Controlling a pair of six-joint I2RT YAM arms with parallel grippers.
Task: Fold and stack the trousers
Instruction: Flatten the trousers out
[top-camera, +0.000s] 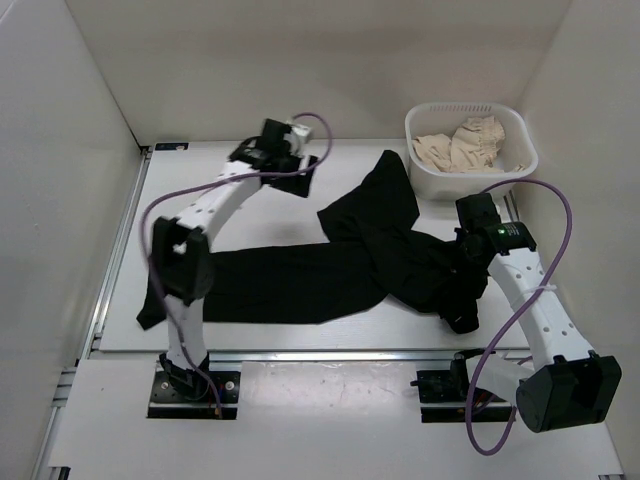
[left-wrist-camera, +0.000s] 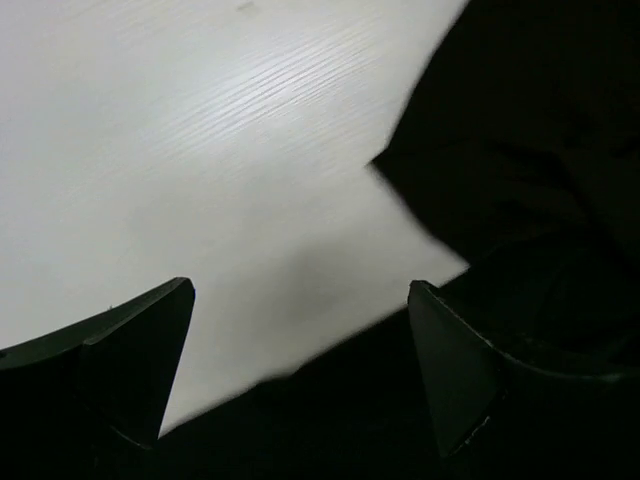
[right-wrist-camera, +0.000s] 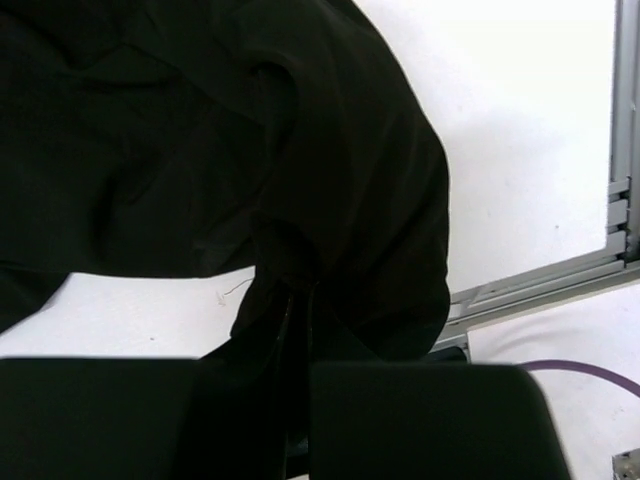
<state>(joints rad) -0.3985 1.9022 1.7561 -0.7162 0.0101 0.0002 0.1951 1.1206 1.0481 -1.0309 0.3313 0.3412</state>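
The black trousers (top-camera: 300, 282) lie across the table. One leg runs left along the front and the other reaches up toward the back right. The waist end is bunched at the right front. My left gripper (top-camera: 303, 172) hovers at the back of the table, left of the upper leg's end, open with nothing between its fingers (left-wrist-camera: 135, 355). Under it I see bare tabletop and the edge of the trousers (left-wrist-camera: 540, 150). My right gripper (top-camera: 463, 262) is shut on a lifted fold of the trousers (right-wrist-camera: 200, 150) at the bunched right end, with cloth pinched between its fingertips (right-wrist-camera: 300, 315).
A white basket (top-camera: 425, 175) holding a beige cloth (top-camera: 462, 146) stands at the back right, just beyond the upper leg. White walls close in on the left, right and back. A metal rail (right-wrist-camera: 560, 275) runs along the table's front edge.
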